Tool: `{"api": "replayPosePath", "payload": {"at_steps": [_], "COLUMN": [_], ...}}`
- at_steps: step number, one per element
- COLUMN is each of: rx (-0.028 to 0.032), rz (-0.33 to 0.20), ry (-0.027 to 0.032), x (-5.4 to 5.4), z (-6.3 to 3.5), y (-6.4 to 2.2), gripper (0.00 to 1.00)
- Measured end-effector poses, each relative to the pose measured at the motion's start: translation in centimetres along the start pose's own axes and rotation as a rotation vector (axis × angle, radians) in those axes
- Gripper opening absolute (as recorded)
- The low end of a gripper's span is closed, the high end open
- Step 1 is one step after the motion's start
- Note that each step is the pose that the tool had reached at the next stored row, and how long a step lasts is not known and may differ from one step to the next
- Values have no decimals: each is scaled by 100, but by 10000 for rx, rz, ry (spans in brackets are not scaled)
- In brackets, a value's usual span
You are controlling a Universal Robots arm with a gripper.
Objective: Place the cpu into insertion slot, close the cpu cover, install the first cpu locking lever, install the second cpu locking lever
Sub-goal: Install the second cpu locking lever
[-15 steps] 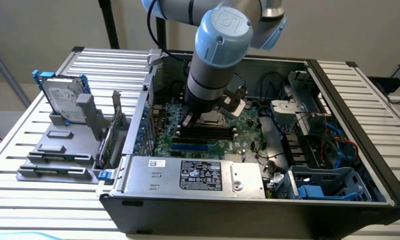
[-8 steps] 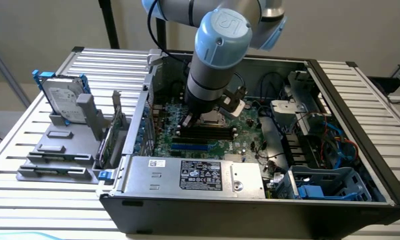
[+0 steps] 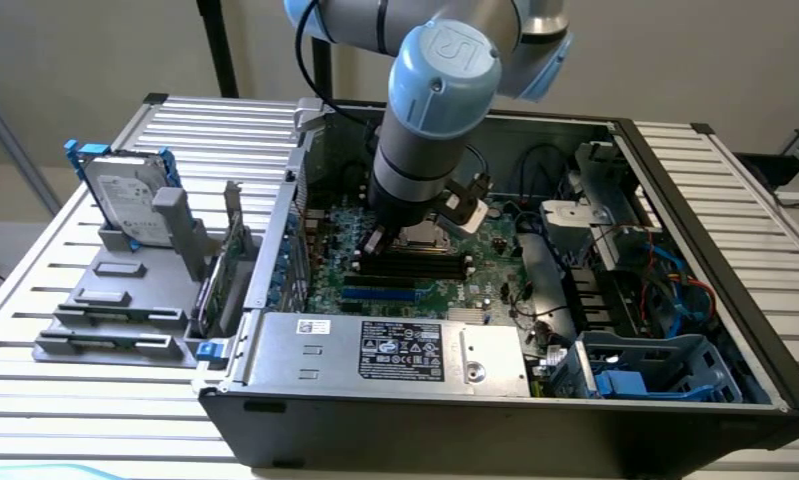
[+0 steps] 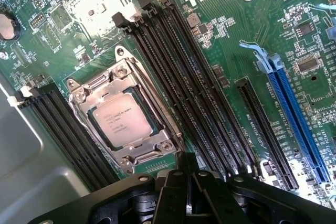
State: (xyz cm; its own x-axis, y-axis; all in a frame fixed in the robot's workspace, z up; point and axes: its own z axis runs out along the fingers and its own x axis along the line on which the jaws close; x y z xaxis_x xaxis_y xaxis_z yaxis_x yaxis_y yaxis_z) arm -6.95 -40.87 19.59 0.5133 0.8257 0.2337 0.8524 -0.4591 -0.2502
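Gripper [image 4: 187, 192] fingers pressed together, empty. Cpu [image 4: 122, 119] seated, cover [image 4: 123, 116] down. Press levers squarely, without side load.

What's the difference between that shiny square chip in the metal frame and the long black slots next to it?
The cpu is a small square with a pale metallic top and printed text; the memory slots are long, narrow black strips. The cpu sits framed by the silvery cpu cover, while the memory slots lie bare, side by side in a row. Both sit flat on the green Dell motherboard.
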Motion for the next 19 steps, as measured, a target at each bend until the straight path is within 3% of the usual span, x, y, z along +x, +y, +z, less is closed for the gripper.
{"api": "replayPosePath", "payload": {"at_steps": [12, 19], "rx": [1, -35], "rz": [-4, -18], "ry": [1, 14], "x": [7, 5], "z": [36, 45], "y": [-6, -17], "gripper": [11, 11]}}
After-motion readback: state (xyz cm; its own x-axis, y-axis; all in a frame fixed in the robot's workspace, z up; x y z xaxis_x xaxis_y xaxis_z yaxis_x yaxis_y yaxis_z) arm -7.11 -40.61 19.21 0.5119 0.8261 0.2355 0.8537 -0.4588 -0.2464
